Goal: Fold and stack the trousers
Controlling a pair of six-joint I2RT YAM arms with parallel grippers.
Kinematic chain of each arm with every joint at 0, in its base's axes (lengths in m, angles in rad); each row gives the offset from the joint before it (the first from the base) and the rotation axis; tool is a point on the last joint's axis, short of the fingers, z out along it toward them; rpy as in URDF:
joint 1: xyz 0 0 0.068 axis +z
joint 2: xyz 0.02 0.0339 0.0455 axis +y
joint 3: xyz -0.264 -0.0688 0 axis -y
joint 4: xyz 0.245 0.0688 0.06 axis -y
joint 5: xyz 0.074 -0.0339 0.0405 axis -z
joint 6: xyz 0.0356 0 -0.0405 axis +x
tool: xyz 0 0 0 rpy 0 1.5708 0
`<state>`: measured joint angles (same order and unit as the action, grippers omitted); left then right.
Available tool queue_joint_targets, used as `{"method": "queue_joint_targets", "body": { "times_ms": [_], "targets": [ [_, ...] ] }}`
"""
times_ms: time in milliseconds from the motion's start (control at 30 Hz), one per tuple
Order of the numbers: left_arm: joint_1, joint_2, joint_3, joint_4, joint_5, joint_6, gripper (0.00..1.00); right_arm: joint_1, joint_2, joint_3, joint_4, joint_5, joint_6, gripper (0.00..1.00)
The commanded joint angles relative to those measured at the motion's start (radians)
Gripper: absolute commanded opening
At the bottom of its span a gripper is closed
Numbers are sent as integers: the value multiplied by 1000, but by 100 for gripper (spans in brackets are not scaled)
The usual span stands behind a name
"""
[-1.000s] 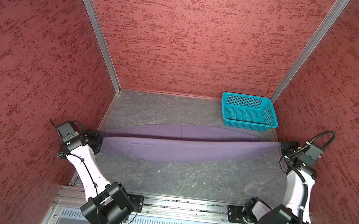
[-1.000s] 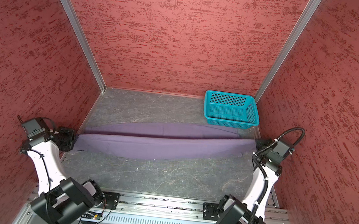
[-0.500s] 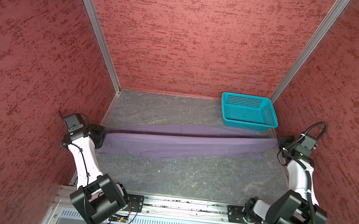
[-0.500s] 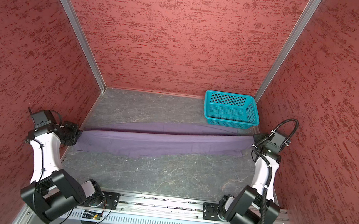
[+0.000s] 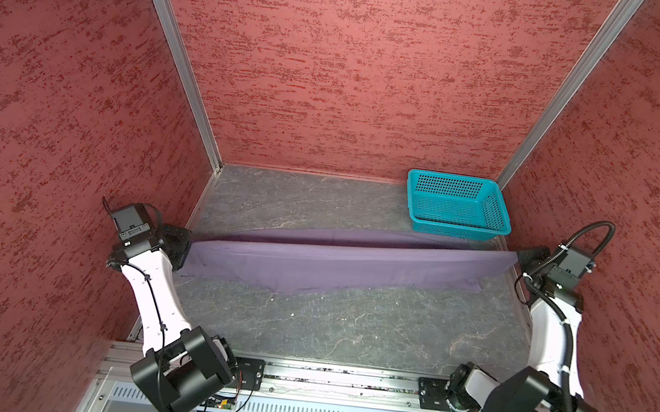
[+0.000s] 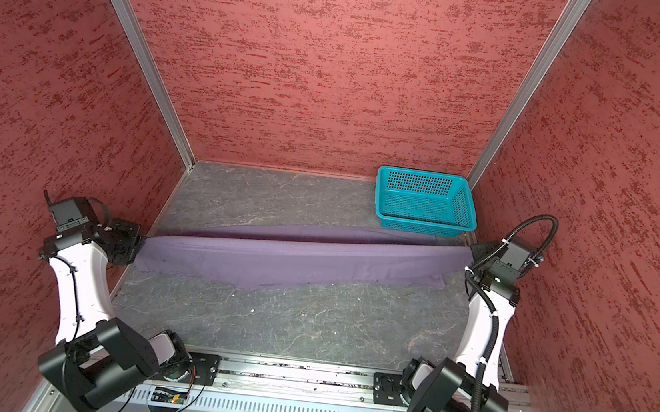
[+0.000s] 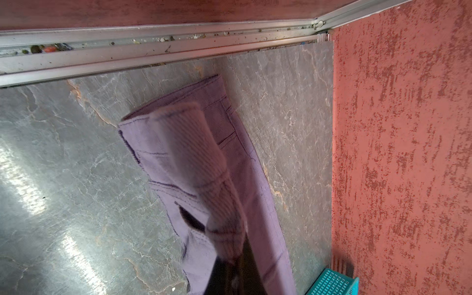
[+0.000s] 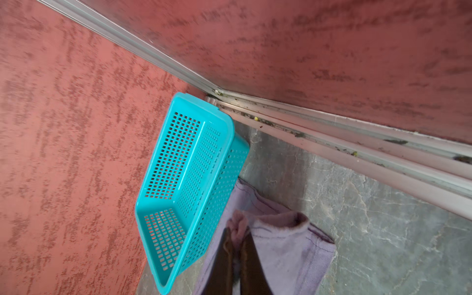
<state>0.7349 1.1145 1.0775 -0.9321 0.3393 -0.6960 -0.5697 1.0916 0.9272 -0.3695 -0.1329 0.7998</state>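
A pair of muted-purple trousers (image 5: 334, 264) is stretched lengthwise across a grey marbled tabletop (image 5: 348, 334), from 9 o'clock to 3 o'clock, inside a booth with red textured walls (image 5: 334, 69). The left gripper (image 5: 189, 244), at the 9 o'clock edge, is clenched on the waist end. The right gripper (image 5: 516, 259), at the 3 o'clock edge, is clenched on the hem end. In both top views the upper edge of the cloth runs taut between the two grippers, while the lower part sags and rests on the tabletop near the middle. The left wrist view shows stitched pocket seams on cloth draped over dark fingers (image 7: 245, 275). The right wrist view shows the hem bunched between two dark fingers (image 8: 219, 268). A teal perforated basket (image 5: 455, 228) sits in the far corner at about 1 o'clock, just beyond the trousers, its inside bare
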Motion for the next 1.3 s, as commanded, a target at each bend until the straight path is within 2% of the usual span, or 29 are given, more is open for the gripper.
{"method": "queue_joint_targets", "body": {
  "times_ms": [0, 167, 333, 567, 1000, 1267],
  "targets": [
    [54, -35, 18, 40, -67, 32, 0, -13, -44, 35, 1, 145, 7, 0],
    [96, -37, -11, 39, -36, 44, 0, -13, -77, 9, -32, 147, 15, 0],
    [97, -21, -13, 52, -33, 47, 0, -13, -90, -25, -10, 143, 32, 0],
    [88, 28, -30, 130, 1, 39, 0, -12, -13, -34, 56, 109, 45, 0],
    [-43, 165, -14, 215, -77, 8, 0, 37, 121, -20, 167, 155, 27, 0],
    [-108, 265, -7, 258, -123, 1, 0, 138, 266, -8, 248, 212, 18, 0]
  ]
}}
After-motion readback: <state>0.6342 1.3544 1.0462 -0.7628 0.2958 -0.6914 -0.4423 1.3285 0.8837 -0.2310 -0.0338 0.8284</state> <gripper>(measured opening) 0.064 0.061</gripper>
